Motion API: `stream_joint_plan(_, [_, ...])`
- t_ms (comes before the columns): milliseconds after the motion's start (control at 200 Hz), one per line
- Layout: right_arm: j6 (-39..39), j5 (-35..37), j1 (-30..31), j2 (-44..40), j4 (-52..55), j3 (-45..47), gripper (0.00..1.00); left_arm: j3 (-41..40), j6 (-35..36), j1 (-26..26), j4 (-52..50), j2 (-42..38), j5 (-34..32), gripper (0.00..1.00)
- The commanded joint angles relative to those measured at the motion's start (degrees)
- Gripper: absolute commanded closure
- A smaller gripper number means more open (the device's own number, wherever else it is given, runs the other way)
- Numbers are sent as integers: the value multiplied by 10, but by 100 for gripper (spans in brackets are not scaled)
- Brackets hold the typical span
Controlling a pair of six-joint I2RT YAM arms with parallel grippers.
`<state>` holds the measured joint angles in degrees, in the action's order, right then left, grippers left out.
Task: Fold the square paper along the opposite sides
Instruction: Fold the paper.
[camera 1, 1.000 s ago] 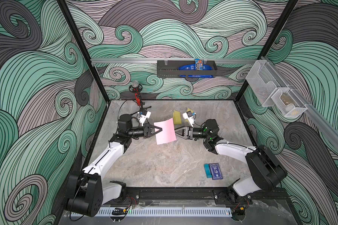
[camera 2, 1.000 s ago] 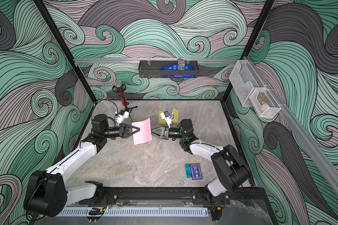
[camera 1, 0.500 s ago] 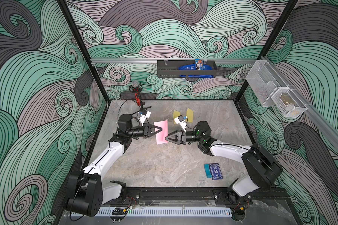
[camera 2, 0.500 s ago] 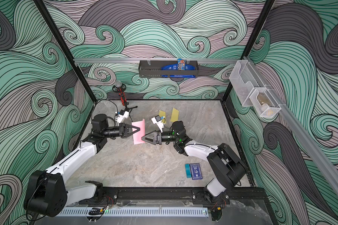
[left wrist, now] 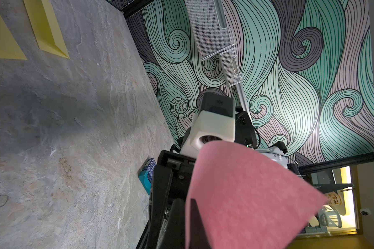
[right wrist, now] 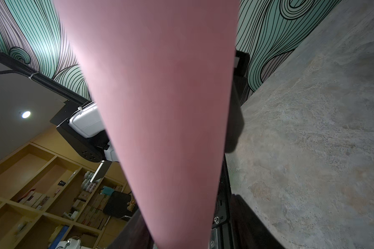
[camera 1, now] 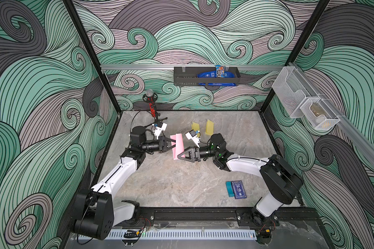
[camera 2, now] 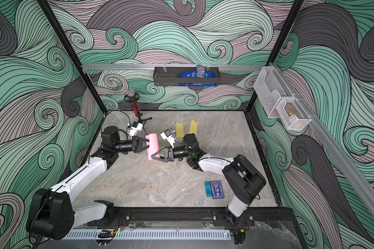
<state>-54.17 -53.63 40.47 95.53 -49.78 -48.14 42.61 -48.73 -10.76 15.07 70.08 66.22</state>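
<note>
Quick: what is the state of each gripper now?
Left gripper: closed on the pink paper.
Right gripper: at the paper; open or closed cannot be told.

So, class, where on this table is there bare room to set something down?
Free: the table stretch between the arms, up to the blue card box; also right of the yellow sheets. Crowded: where the left gripper and right gripper meet at the pink paper.

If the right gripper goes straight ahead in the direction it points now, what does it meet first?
The pink paper: it hangs at the tips of the right gripper, held up by the left gripper. Behind the sheet, that left gripper would likely come next, though depth is unclear.
</note>
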Motion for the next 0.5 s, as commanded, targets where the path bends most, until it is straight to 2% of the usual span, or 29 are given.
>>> stream_joint_plan(0, [-15,-18,3,8,-26,-13,46,15,6,-5,6,-2,8,100])
stream_joint_plan(495, [-55,-32,8,37,-70,-19,60,14,10,-5,0,-6,6,100])
